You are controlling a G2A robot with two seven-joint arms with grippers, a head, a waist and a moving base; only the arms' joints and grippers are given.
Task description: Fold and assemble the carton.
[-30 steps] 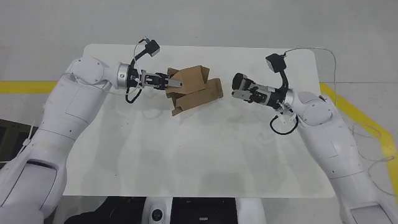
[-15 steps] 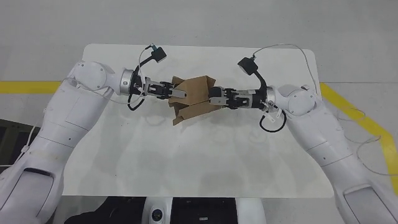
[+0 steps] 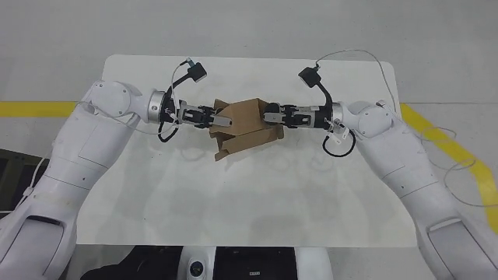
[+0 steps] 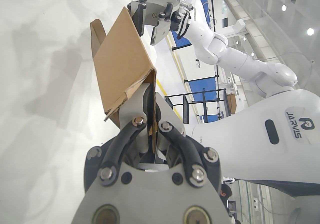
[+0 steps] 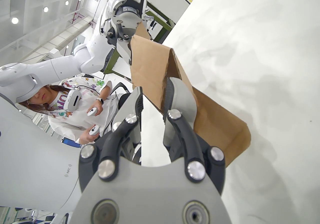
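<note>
The right gripper (image 3: 268, 117) has come in from the right and reached the carton (image 3: 247, 115). Its fingers stand apart, straddling the carton's right edge. The left gripper (image 3: 221, 121) is clamped on a panel at the carton's left end. The half-opened carton is over the middle of the table (image 3: 311, 194), slightly toward the far side, between both grippers.

The carton (image 3: 247, 115) is over the middle of the table (image 3: 233, 202), somewhat toward its far edge, between the two grippers. The left gripper (image 3: 224, 121) is at the carton's left end, clamped on a panel there. The right gripper (image 3: 268, 117) is at its right end, with its jaws apart and a panel edge between them. Each arm comes in from its own side of the table.
</note>
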